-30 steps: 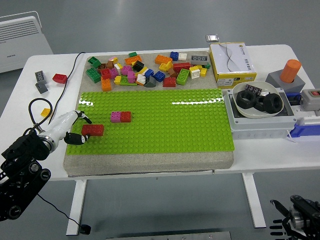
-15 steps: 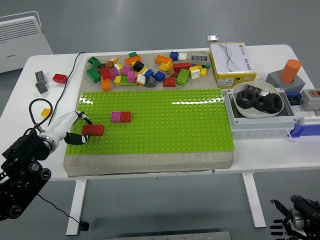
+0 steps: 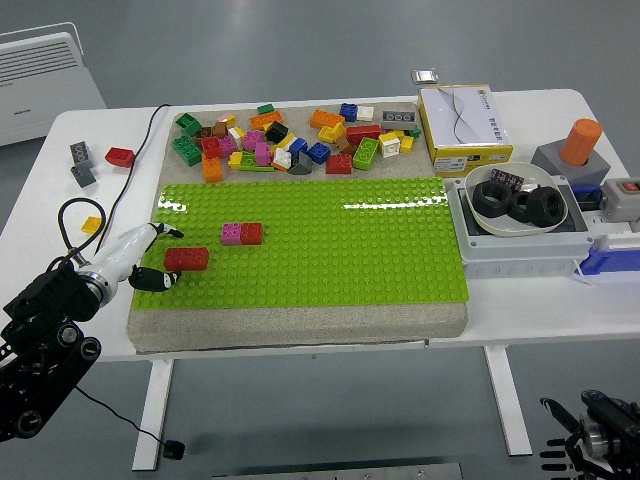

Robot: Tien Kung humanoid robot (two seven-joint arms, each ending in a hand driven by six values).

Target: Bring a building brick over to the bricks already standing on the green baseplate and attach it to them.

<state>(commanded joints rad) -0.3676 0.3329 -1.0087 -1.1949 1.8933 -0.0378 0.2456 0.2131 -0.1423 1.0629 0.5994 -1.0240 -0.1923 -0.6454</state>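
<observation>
One red brick (image 3: 186,259) loose by open left hand (image 3: 150,262) on green baseplate (image 3: 330,240), near but unjoined to pink-and-red pair (image 3: 242,233).

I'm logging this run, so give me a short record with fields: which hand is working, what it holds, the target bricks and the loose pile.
working hand: left robot hand, at the green studded baseplate's left edge
held: nothing; dark red rectangular brick loose by open fingers
target: pink and red joined bricks, apart from loose dark red brick
supply: mixed-colour loose brick pile beyond baseplate
right robot hand: low at bottom right, idle
</observation>
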